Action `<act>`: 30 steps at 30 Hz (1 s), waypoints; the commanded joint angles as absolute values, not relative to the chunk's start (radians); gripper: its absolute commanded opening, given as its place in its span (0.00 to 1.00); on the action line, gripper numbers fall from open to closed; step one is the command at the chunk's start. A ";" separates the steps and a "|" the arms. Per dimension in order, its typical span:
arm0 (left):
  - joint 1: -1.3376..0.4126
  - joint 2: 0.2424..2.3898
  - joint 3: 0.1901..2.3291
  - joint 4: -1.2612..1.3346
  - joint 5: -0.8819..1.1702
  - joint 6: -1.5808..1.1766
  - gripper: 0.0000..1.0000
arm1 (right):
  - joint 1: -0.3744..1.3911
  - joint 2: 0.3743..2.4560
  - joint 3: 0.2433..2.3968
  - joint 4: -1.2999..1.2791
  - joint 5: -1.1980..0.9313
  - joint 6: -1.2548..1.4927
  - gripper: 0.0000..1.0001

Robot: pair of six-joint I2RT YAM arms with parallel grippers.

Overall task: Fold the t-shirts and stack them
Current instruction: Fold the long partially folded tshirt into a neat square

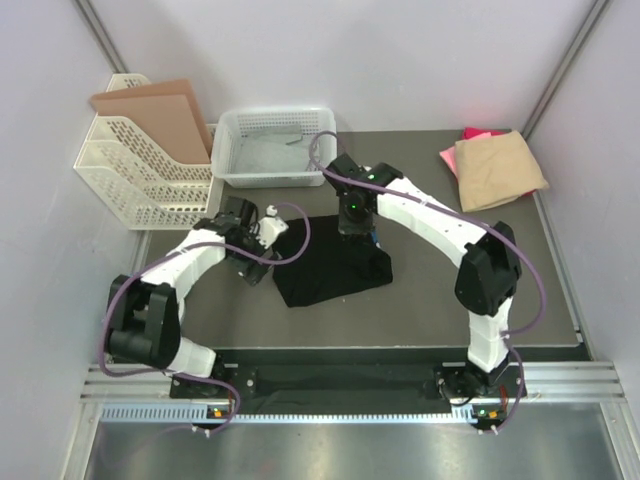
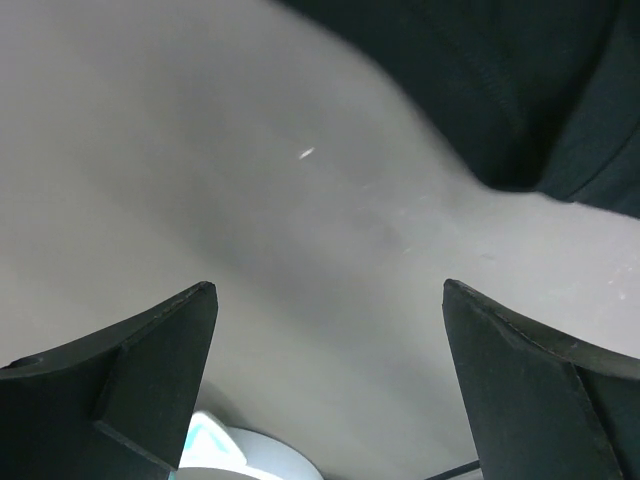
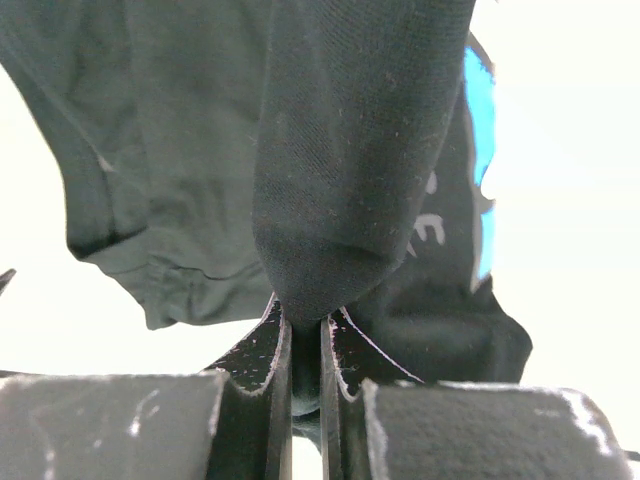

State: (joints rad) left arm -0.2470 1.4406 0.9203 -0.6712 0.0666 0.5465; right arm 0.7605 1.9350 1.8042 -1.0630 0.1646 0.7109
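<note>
The right gripper (image 3: 305,335) is pinched shut on a raised fold of the black t-shirt (image 1: 335,270), with cloth draping to both sides of its fingers and the blue-and-white print (image 3: 482,140) hanging off to one side. The rest of the shirt lies crumpled on the table (image 1: 440,300) between the two arms, its bulk spread nearer the bases than the held fold and running roughly left to right (slightly skewed, as far as the overhead view shows). The left gripper (image 2: 330,288) stands wide apart and holds nothing. It hangs over bare table with the shirt's left edge just beyond its fingertips, up and to the right in its own view, so this is the arm nearer that free edge. The next move looks to hinge on it reaching rightward to that hem. There is open table on the near side and to the right of the shirt. The white mesh basket (image 1: 265,180) sits close behind the held fold, and the tan t-shirt (image 1: 498,168) lying on the pink t-shirt (image 1: 472,137) is well apart at the far right corner.
</note>
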 commanded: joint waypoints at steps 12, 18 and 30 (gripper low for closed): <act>-0.532 1.592 1.032 -0.565 -0.031 0.454 0.99 | 0.571 1.712 1.577 -0.999 0.149 0.672 0.00; -0.568 1.690 1.065 -0.551 -0.052 0.453 0.99 | 0.467 1.643 1.441 -0.951 0.134 0.641 0.00; -0.725 1.821 1.183 -0.571 -0.043 0.413 0.99 | 0.189 1.585 1.338 -0.922 0.130 0.555 0.00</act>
State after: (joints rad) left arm -0.6590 1.7786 1.1412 -0.5991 -0.0811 0.4576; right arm 0.2752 1.6310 1.3220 -0.9428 0.1184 0.6033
